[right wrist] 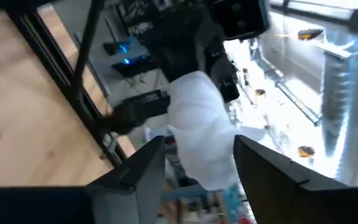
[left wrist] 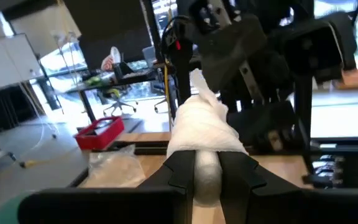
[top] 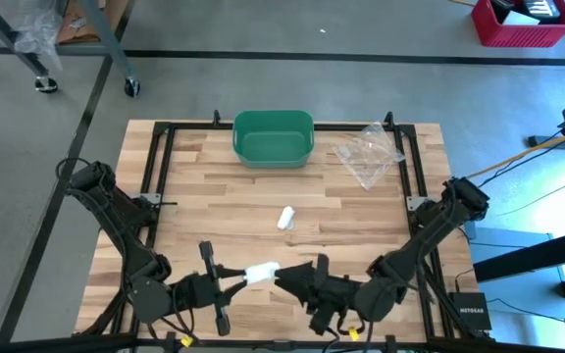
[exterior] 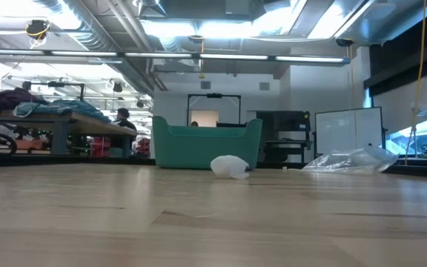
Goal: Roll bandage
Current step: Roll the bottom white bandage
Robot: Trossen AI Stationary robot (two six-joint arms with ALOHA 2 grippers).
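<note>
The left gripper (left wrist: 207, 177) pinched the bandage (left wrist: 202, 134) end. The right gripper (right wrist: 194, 168) straddled it, fingers apart (soft, crushable; probably best held mid-roll).

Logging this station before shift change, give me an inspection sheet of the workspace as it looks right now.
Surface: wooden table, dark frame around it.
Job's things: white bandage held above the table's near edge between both arms; second bandage roll lying mid-table.
Clutter: green bin at far edge; clear plastic bag beside it.
Grippers: left end effector shut on the bandage; right end effector with fingers either side of it, contact unclear.
Cables: yellow cable off the table's right.
Surroundings: red crate on floor; person far behind.
</note>
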